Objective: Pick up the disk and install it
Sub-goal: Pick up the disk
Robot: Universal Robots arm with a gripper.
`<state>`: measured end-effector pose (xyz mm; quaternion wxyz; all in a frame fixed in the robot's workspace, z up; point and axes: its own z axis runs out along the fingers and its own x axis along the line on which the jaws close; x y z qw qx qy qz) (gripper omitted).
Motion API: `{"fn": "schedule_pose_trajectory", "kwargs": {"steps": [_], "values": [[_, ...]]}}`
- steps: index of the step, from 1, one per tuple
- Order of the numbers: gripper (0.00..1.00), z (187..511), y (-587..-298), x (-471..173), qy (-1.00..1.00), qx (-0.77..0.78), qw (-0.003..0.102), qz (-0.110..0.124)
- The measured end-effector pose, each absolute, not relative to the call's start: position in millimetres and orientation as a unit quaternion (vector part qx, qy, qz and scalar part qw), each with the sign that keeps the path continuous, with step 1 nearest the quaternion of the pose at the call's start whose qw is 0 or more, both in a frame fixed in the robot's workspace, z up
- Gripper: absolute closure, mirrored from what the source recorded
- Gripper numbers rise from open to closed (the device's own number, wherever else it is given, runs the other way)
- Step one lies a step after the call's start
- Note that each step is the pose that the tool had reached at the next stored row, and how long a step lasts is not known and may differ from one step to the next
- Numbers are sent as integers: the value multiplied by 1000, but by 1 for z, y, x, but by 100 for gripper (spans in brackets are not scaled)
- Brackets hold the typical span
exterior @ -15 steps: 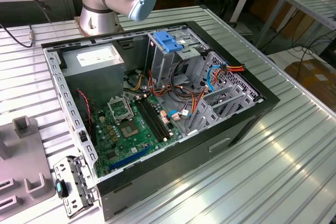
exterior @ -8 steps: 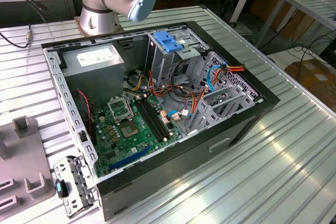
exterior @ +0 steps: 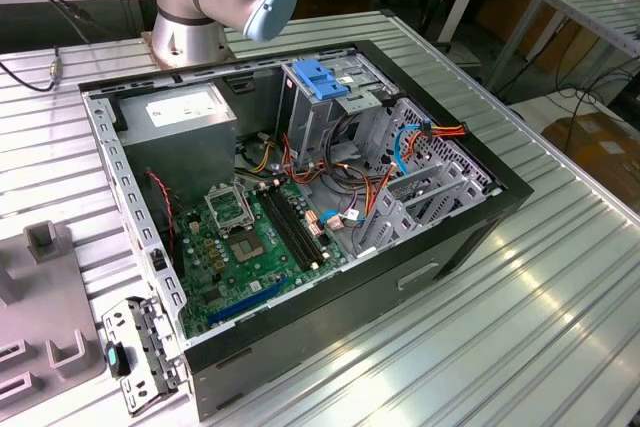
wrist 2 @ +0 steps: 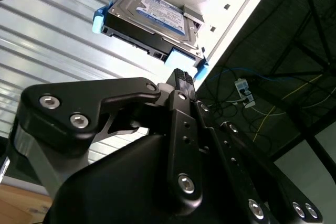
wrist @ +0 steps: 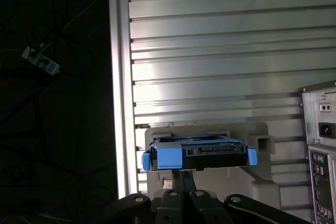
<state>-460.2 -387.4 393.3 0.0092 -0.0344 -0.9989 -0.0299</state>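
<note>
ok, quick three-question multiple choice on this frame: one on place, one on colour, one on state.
1. Where is the disk? A) on a shelf B) in a grey holder on the ribbed table C) on the floor
2. Colour of the disk's side rails? A) red B) yellow C) blue
3. The computer case is: A) open B) closed C) upside down
Answers: B, both wrist views show it seated in the holder; C, blue at both ends; A, the circuit board lies exposed.

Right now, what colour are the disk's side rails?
Blue, clearest on the disk in the second wrist view.
</note>
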Motion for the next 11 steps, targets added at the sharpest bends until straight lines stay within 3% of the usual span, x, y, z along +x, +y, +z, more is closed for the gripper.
{"fn": "schedule_pose_trajectory", "kwargs": {"steps": [11], "values": [[89,393,-387,-460,-999,37,11,-29]]}}
